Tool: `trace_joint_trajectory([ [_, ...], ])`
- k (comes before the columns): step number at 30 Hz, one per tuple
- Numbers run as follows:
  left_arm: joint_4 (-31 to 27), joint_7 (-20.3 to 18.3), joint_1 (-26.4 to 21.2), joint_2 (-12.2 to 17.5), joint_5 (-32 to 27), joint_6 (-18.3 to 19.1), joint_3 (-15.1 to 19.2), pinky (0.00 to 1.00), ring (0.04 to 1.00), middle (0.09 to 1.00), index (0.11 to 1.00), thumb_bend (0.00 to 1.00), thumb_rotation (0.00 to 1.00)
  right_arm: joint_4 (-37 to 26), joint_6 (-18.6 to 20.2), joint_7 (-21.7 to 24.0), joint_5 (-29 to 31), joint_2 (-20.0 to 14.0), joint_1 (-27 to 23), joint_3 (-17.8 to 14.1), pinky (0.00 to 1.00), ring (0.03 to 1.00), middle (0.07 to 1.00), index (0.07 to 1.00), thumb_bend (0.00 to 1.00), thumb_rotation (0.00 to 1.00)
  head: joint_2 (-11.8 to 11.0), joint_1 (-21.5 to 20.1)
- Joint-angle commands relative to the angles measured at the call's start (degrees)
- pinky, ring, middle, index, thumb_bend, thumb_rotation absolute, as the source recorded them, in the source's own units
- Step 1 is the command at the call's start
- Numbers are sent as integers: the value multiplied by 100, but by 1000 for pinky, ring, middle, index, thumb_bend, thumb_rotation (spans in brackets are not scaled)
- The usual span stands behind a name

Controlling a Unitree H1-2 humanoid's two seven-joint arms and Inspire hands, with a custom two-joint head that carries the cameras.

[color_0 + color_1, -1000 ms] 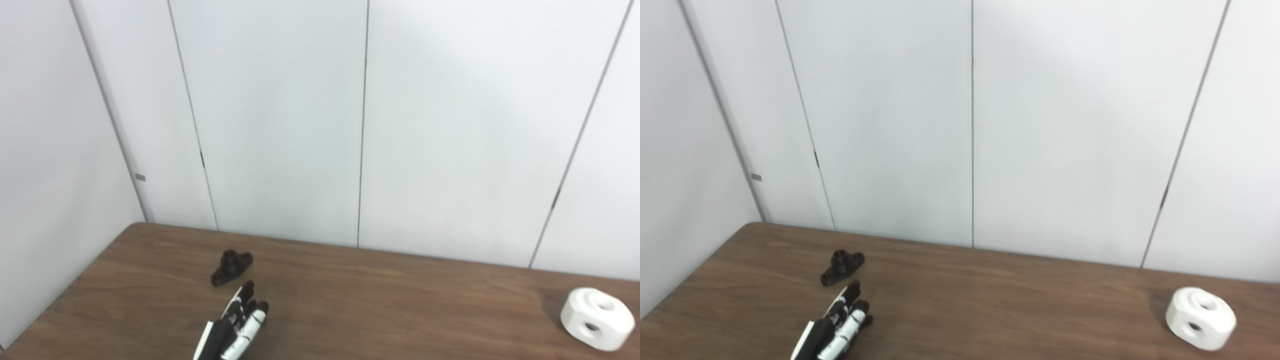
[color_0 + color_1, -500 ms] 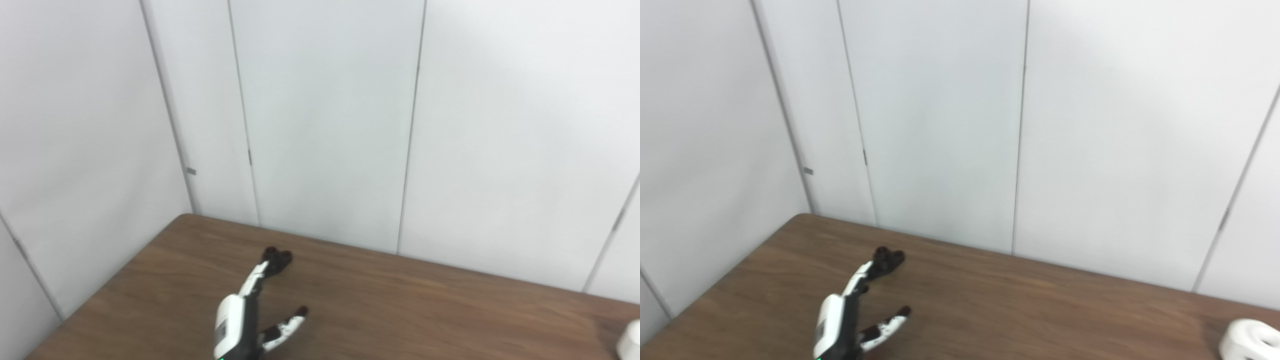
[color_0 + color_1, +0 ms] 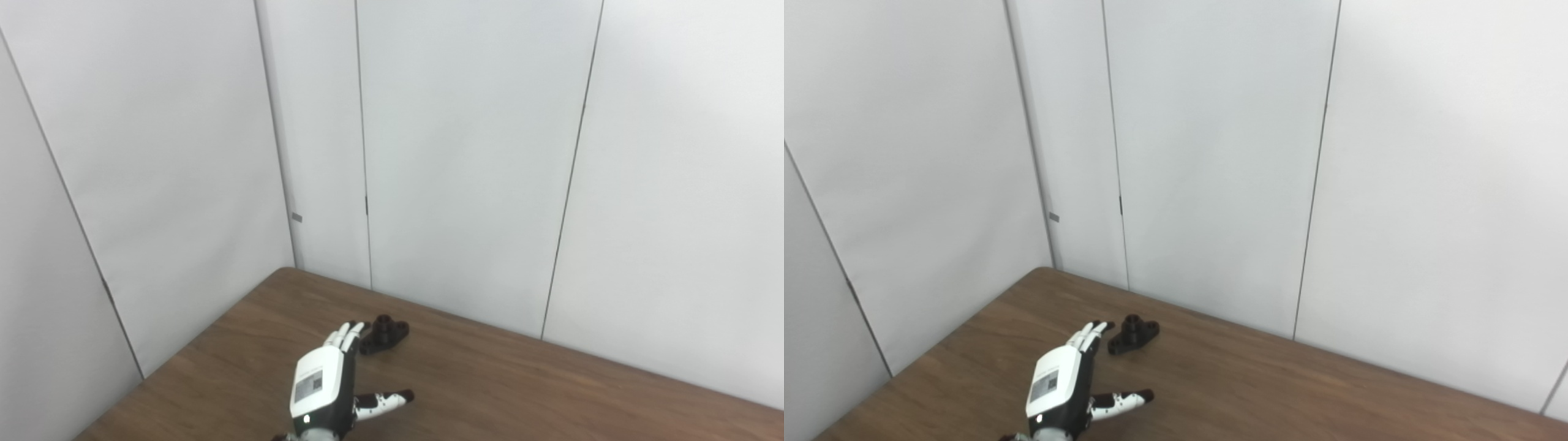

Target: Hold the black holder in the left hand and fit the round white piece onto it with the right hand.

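Observation:
The black holder [image 3: 384, 334] lies flat on the brown table [image 3: 520, 392] near the far left corner. My left hand [image 3: 334, 383] is just in front of it, open, back of the hand toward the camera, thumb [image 3: 386, 401] spread out to the right. Its fingertips [image 3: 349, 331] reach the holder's left end; I cannot tell if they touch. In the right eye view the same holder [image 3: 1133, 334] and left hand [image 3: 1069, 383] show. The round white piece and my right hand are out of view.
White wall panels [image 3: 465, 153] close off the table's back and left edges, right behind the holder. The table's left edge [image 3: 184, 358] runs diagonally near my hand.
The camera has swung left, so the white piece has left the picture. My left hand has risen and advanced toward the holder, opening with the thumb spread.

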Motion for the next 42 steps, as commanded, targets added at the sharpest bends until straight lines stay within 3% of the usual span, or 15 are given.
trace_joint_trajectory([
  [1, -121, -78, -288, 88, 102, 128, 44, 816, 945, 983, 925, 980, 402, 58, -9, 7, 64, -70, -39, -67, 1000, 995, 977, 948, 312, 663, 5, 43],
  [9, 475, -395, -680, -92, 325, 155, 456, 916, 995, 1000, 954, 1000, 424, 47, 66, 27, 108, -154, -39, -106, 1000, 1000, 969, 934, 264, 660, 34, 268],
  [13, 959, -264, -933, -120, 228, 155, 606, 988, 1000, 1000, 957, 1000, 430, 61, 42, 103, 288, -202, -9, -146, 1000, 1000, 971, 917, 270, 647, 52, 324],
  [19, 1697, -131, -1294, -211, 302, 153, 857, 1000, 1000, 1000, 945, 1000, 433, 174, -51, 86, 334, -215, 10, -193, 1000, 994, 965, 905, 271, 589, 15, 350],
  [24, 2393, 358, -1522, -64, -62, 139, 796, 1000, 1000, 1000, 909, 1000, 437, 151, -85, 109, 340, -245, 72, -184, 1000, 993, 975, 934, 282, 625, 29, 341],
  [35, 3400, 938, -1929, 152, -732, 102, 609, 1000, 987, 1000, 865, 1000, 411, -175, 12, 41, 370, -180, 303, -185, 1000, 1000, 983, 937, 269, 612, 57, 229],
  [42, 3925, 1283, -2109, 214, -1232, -179, 487, 1000, 990, 1000, 847, 1000, 365, -379, 95, 0, 442, -117, 422, -194, 1000, 998, 970, 913, 276, 576, 86, 151],
])
